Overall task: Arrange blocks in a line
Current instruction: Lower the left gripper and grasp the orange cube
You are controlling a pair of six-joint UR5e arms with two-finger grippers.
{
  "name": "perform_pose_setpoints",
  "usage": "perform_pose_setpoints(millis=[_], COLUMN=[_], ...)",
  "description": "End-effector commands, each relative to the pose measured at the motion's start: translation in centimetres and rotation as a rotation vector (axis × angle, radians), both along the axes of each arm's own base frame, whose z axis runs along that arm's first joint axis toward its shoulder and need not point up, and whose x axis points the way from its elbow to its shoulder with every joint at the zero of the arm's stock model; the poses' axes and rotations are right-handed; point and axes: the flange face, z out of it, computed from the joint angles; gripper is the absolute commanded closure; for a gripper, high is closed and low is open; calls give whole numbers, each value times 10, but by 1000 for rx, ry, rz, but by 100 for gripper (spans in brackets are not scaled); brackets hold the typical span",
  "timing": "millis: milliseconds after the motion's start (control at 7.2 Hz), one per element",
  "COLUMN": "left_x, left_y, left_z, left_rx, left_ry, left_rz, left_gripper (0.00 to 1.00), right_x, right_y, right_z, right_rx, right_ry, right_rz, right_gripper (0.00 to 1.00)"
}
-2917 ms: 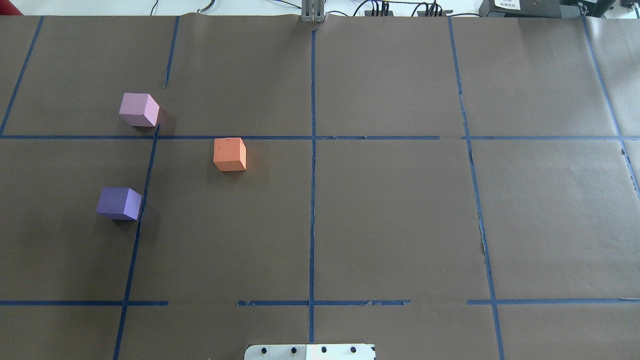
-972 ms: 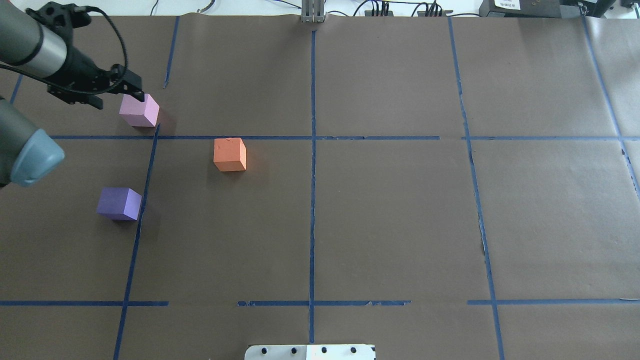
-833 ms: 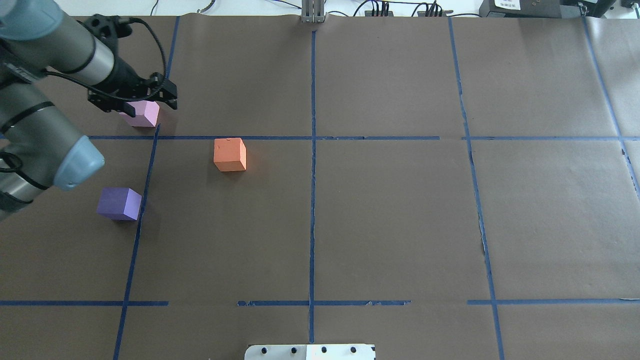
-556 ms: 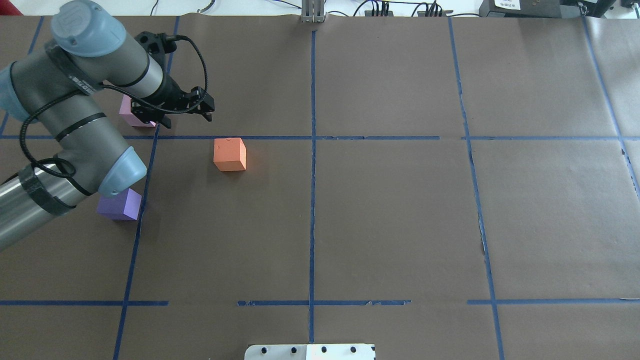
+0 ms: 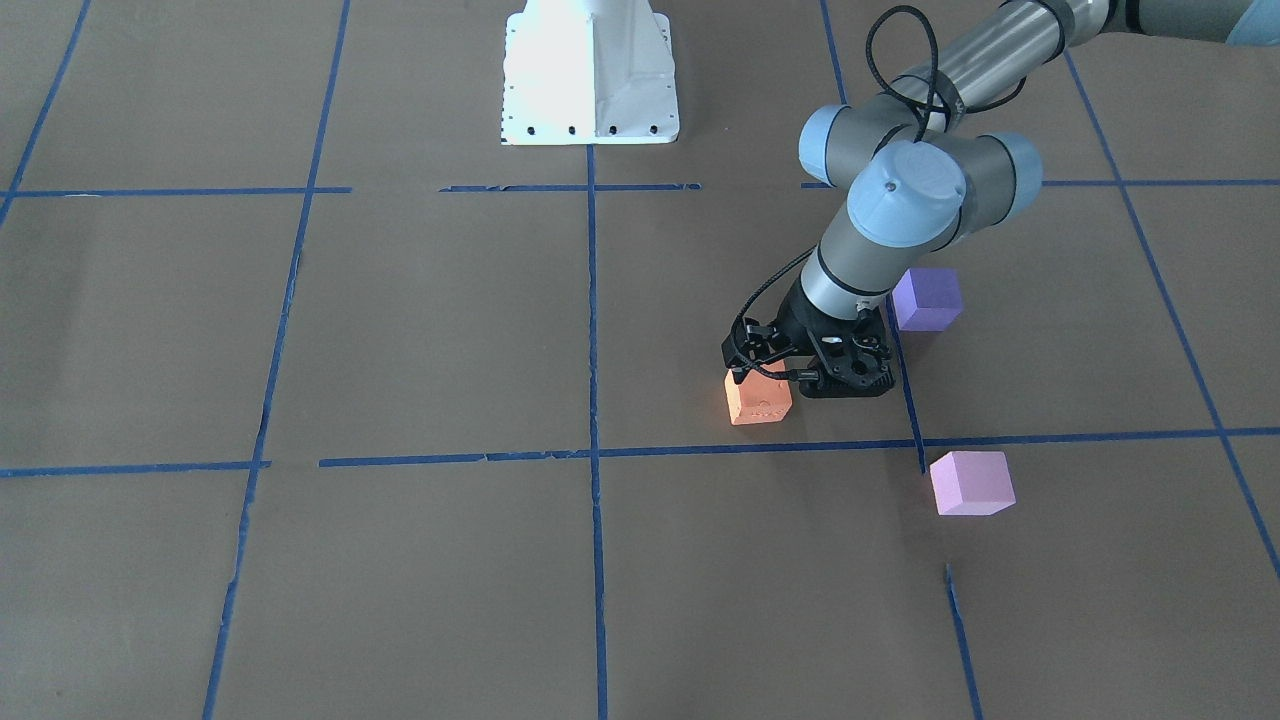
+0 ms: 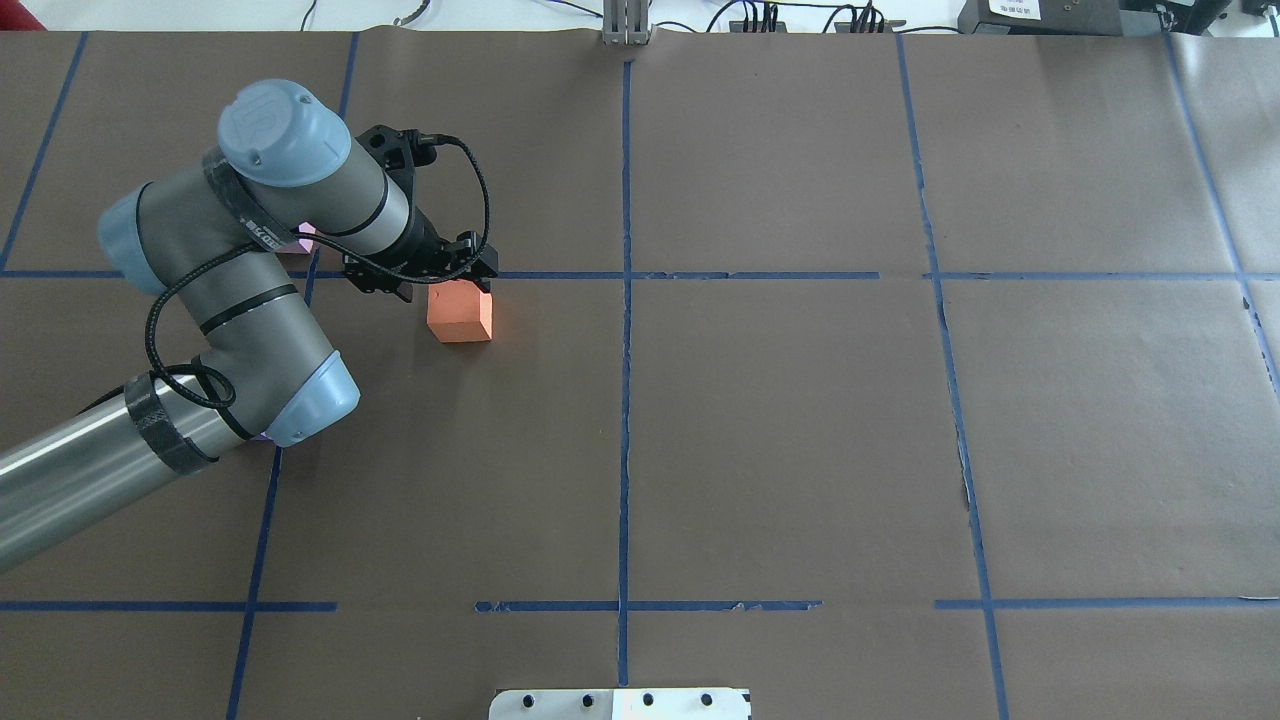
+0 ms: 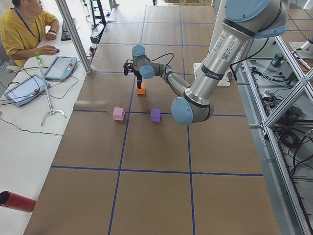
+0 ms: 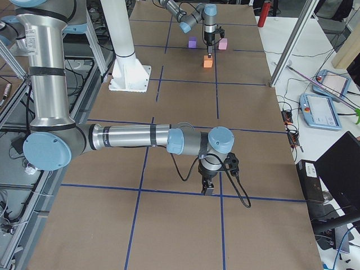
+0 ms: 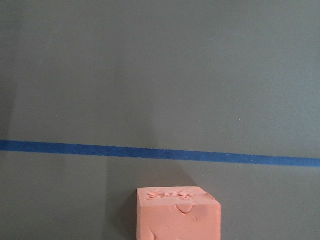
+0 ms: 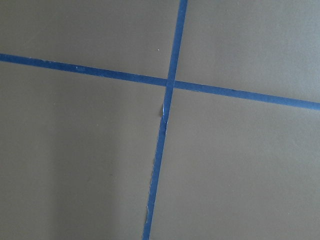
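Starting at the jaws: spread wide on the left gripper (image 6: 445, 285), holding nothing. Hovering over the 12 o'clock top edge of the orange block (image 6: 460, 315) on the overhead clock, not dead centre. Same story from the left wrist view: just the block low at 6 o'clock, a blue tape line (image 9: 160, 152) across the middle, nothing of the gripper in shot.

Looks like the approach to a pick on orange, not a grasp yet. To do it well:
- Nudge toward 6 o'clock to centre over the cube.
- Square the wrist to the cube's sides, to close flat on faces instead of corners.
- Drop straight down and squeeze gently. Going by those dents on top, probably soft foam, so no crushing.
- Grip low enough to avoid tipping on the lift.

Further out on the overhead clock:
- Pale pink block (image 5: 972, 483) at about 10 o'clock from orange.
- Dark violet block (image 5: 926, 298) at about 8 o'clock.
- Both well apart from orange, and mostly hidden under the left arm (image 6: 250, 300) from overhead.

No line yet, more of a triangle. Probably easiest to carry orange toward 9 o'clock and set it down between those two.

Can't tell the jaw state on the right gripper (image 8: 207, 188), parked well apart from all three blocks over a tape cross (image 10: 169, 82).
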Motion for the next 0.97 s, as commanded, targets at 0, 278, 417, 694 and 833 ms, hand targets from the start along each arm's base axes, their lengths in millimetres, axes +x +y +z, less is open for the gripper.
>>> perform_pose_setpoints(millis=[0, 278, 417, 694, 833], left_x=[5, 22, 30, 42, 47], left_y=[0, -7, -3, 6, 11], left_z=[6, 12, 8, 12, 17], left_rx=[-6, -27, -29, -13, -18], left_ry=[-11, -43, -43, -65, -71], left_rz=[-8, -44, -54, -59, -51], left_gripper=[0, 0, 0, 1, 18], right_x=[1, 1, 1, 0, 1], right_y=[0, 0, 0, 0, 0], right_z=[0, 0, 0, 0, 0], right_rx=[0, 0, 0, 0, 0], right_ry=[0, 0, 0, 0, 0], right_rz=[1, 1, 1, 0, 1], right_gripper=[0, 0, 0, 0, 0])
